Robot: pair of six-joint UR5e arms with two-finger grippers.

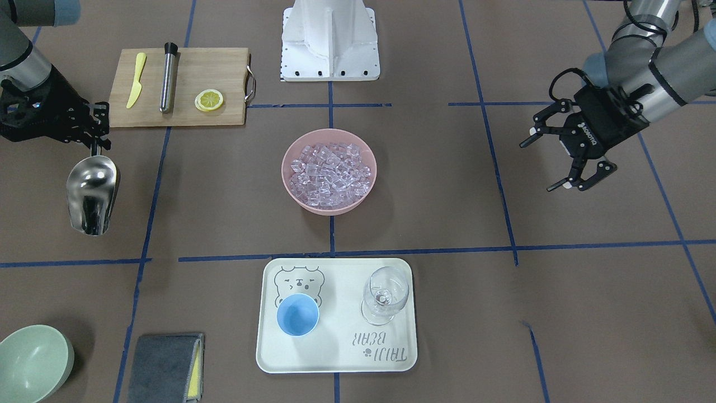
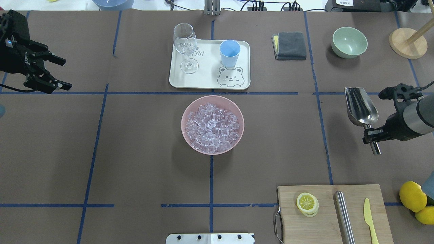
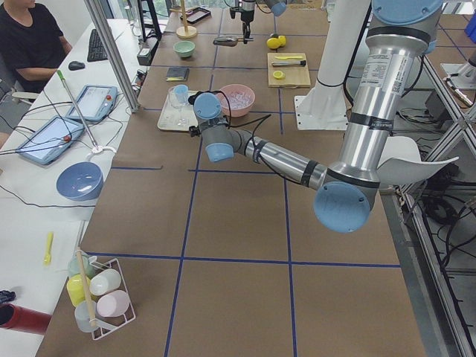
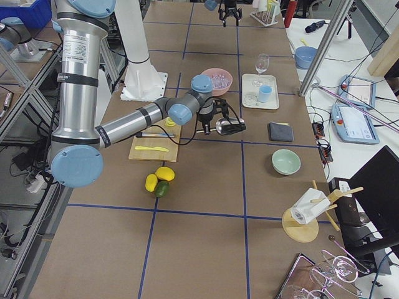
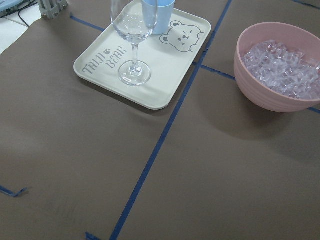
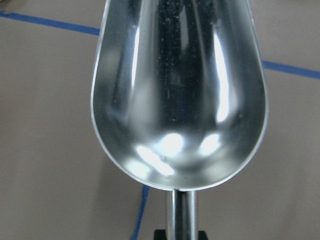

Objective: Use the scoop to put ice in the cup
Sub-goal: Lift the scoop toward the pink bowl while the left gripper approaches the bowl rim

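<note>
The ice [image 2: 212, 125] fills a pink bowl [image 2: 185, 117] at the table's middle; it also shows in the front view [image 1: 333, 173] and the left wrist view [image 5: 280, 65]. The light-blue cup [image 2: 229, 52] stands upright and empty on a cream tray [image 2: 206, 79], beyond the bowl. My right gripper [image 2: 373, 134] is shut on the rod handle of the steel scoop [image 2: 361, 106], held above the table far right of the bowl. The scoop's trough [image 6: 177, 100] is empty. My left gripper [image 2: 66, 74] is open and empty at the far left.
A clear wine glass [image 2: 185, 44] stands on the tray left of the cup. A cutting board [image 2: 325, 223] at the near right holds a lemon slice, a steel cylinder and a yellow knife. A green bowl [image 2: 349, 42] and a grey cloth [image 2: 290, 45] lie at the far right.
</note>
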